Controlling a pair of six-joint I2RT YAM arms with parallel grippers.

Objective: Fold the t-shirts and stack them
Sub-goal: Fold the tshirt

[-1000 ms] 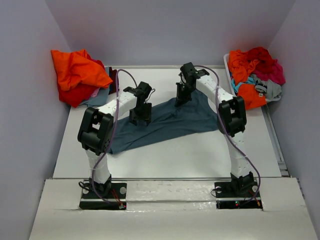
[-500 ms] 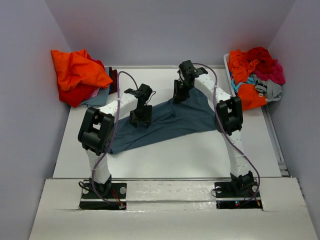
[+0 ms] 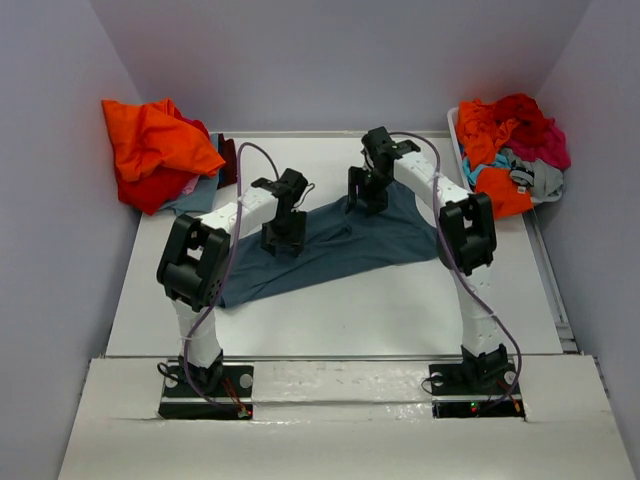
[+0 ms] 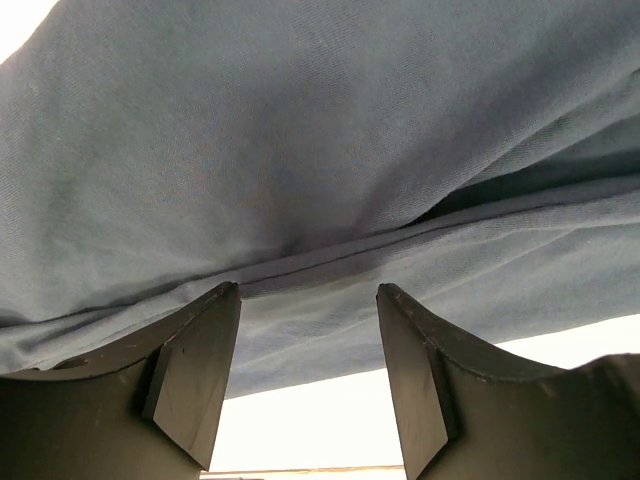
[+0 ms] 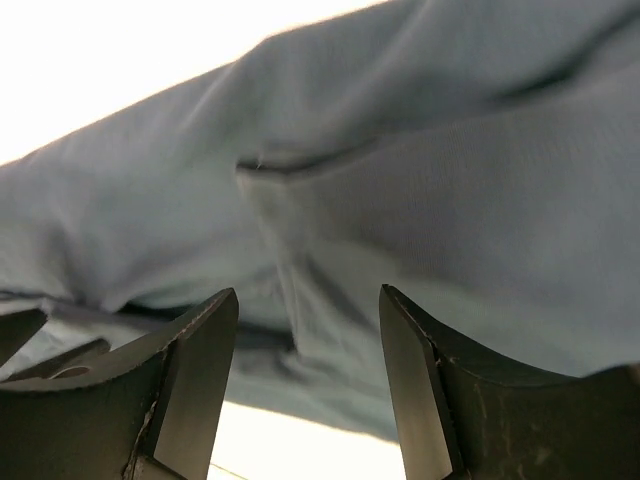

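Slate-blue soft cloth t-shirt (image 3: 345, 245) lies unfolded and rumpled across the middle of the white tabletop (image 3: 400, 300). It stretches from beside the left arm's elbow toward the far right. Both wrist views show loose folds and a seam ridge running through the fabric.

The left gripper (image 3: 283, 238) hangs over the shirt's middle-left part. Its dark fingers are spread apart with nothing between them, and the cloth sits just past the fingertips. The right gripper (image 3: 368, 198) stands over the shirt's far edge. Its jaws are likewise released and wide, with blue fabric beyond them and none pinched.

The tabletop is flat and white, enclosed on three sides by pale lavender-grey walls (image 3: 330, 60). Both arm bases sit on a white front board (image 3: 340, 395) at the near edge.

At the far left corner a loose heap of shirts (image 3: 155, 150) rests against the wall. Bright orange is on top and red beneath, with grey-blue and dark maroon cloth showing at its right side. At the far right a white bin (image 3: 453, 125) holds a jumbled pile of shirts (image 3: 505, 140) in orange, red, magenta, teal and grey, heaped above its rim.
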